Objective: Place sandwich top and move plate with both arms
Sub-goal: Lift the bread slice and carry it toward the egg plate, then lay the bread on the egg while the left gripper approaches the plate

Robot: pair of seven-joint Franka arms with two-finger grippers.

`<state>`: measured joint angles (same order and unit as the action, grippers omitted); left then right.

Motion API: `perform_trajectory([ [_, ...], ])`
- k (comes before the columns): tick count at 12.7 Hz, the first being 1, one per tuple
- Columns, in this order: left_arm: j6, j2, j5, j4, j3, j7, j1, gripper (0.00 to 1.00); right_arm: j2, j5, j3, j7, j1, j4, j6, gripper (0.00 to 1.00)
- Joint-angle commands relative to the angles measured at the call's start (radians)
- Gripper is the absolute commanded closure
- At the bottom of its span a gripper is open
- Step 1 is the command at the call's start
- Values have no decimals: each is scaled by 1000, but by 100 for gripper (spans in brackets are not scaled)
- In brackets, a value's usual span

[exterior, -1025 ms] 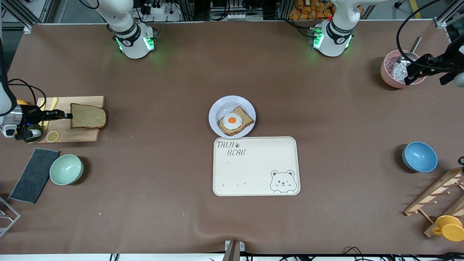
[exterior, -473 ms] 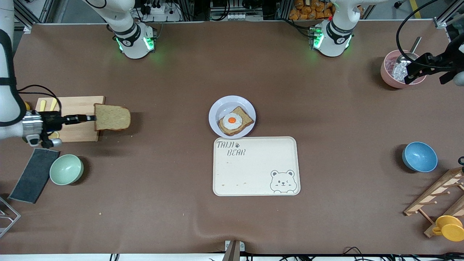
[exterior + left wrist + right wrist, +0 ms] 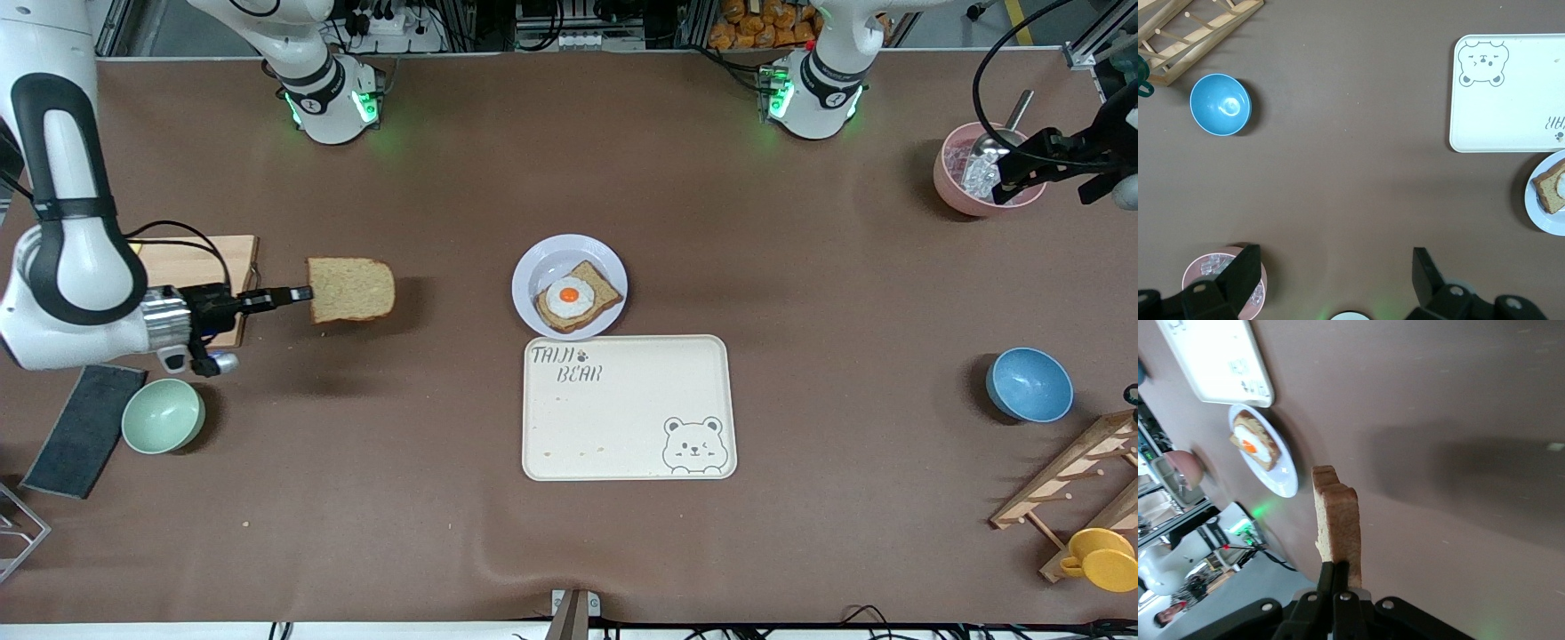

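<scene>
Over the bare brown worktop [image 3: 427, 133], between the wooden cutting board [image 3: 200, 258] and the plate [image 3: 544, 258], the right gripper [image 3: 300, 293] carries the sandwich top [image 3: 352, 290] clear of the surface, its shadow falling just to the right of it in the front view. Fingers closed on one edge of the slice; right wrist view shows them pinching the crust end, with the slice sticking straight out from the fingertips, edge-on to that camera. Slice held roughly flat, long axis in line with the fingers and pointing toward the plate. Plate sits mid-worktop, touching or nearly touching the edge of the cream tray [image 3: 629, 407] that lies nearer the front camera. On the plate: a bread slice with a fried egg [image 3: 574, 298], turned at an angle to the carried slice. Judgement: carry in progress, placement not yet done; the plate lies straight ahead along the fingers' line, so the reach only needs lengthening, plus perhaps a twist to match the lower slice. Left gripper [image 3: 1331, 267] waits over the pink bowl [image 3: 958, 182] at its own end, fingers spread wide, holding nothing. Right arm plainly the nearer.
</scene>
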<state>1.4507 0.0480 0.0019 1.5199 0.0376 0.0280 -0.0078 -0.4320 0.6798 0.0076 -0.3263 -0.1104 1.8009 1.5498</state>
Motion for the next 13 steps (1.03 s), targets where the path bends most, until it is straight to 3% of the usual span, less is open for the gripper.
perform_trajectory([
  [1, -12, 13, -10, 3, 2, 15, -1, 0, -16, 119, -11, 30, 96, 29, 74, 100],
  [9, -1, 0, -16, 9, 11, 23, -8, 0, -20, 438, -11, 107, 369, 83, 258, 100],
  [13, 40, 10, -261, 140, 10, 0, 40, 0, -31, 484, -11, 140, 532, 92, 476, 100],
])
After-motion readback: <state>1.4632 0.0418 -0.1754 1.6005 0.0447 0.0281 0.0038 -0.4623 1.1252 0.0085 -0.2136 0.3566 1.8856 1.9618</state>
